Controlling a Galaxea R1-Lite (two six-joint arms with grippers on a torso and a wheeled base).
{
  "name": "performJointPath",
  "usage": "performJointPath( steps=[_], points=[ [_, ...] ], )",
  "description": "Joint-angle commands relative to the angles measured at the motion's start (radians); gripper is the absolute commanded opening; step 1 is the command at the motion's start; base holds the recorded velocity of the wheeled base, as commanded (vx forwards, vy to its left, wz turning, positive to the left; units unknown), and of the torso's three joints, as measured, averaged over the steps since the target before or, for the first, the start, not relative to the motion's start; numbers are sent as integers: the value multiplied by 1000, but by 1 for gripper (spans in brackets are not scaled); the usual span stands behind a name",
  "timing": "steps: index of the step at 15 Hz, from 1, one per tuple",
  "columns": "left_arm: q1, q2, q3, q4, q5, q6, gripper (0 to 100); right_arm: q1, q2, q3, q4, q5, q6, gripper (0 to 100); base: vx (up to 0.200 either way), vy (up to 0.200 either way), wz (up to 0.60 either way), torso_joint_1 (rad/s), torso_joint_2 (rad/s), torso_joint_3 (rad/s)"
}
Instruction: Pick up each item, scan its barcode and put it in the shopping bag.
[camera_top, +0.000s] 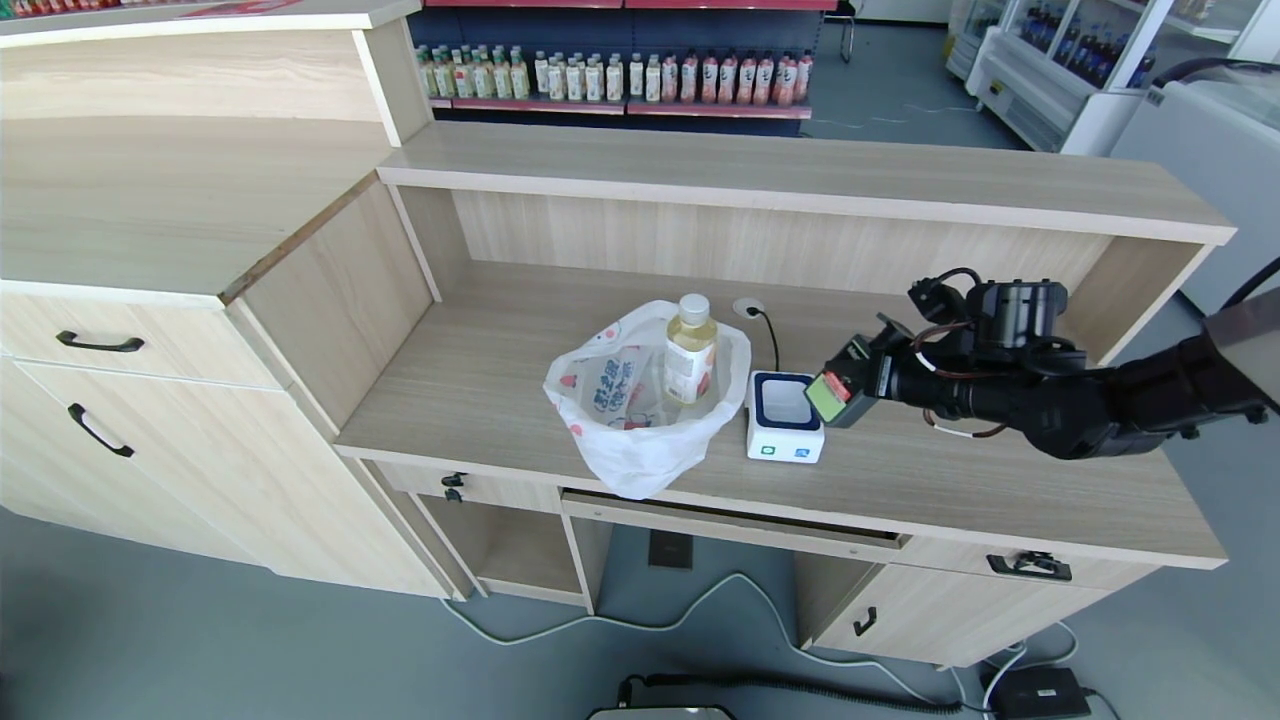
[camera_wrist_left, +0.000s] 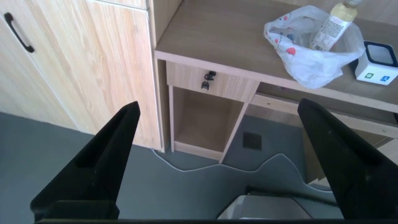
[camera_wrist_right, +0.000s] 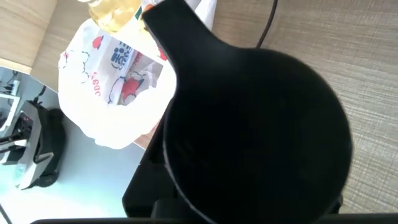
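While right fingers (camera_top: 862, 372) clasp a green packet (camera_top: 828, 397) near the scanner (camera_top: 785, 405) and bagged bottle (camera_top: 690, 355), left fingers (camera_wrist_left: 99, 168) gape apart.

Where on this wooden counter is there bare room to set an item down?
The light wooden counter is bare left of the white plastic shopping bag, to the side wall, and along its front right. Crowded: bag, white box scanner and right gripper mid-counter.

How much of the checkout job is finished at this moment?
Done: one bottle stands in the bag. In hand: the right gripper appears to hold a green-faced item beside the scanner, so scanning seems underway. Left: putting that item in the bag. The left gripper hangs open, holding nothing.
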Motion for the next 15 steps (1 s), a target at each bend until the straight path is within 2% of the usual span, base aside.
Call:
performJointPath(
  steps=[1,15],
  points=[
    [0,0,0,0,0,-1,100,8,17,-14,0,0,-2,0,0,0,0,0,0,0],
    [0,0,0,0,0,-1,100,57,84,-84,-7,-37,-19,0,0,0,0,0,0,0]
  ],
)
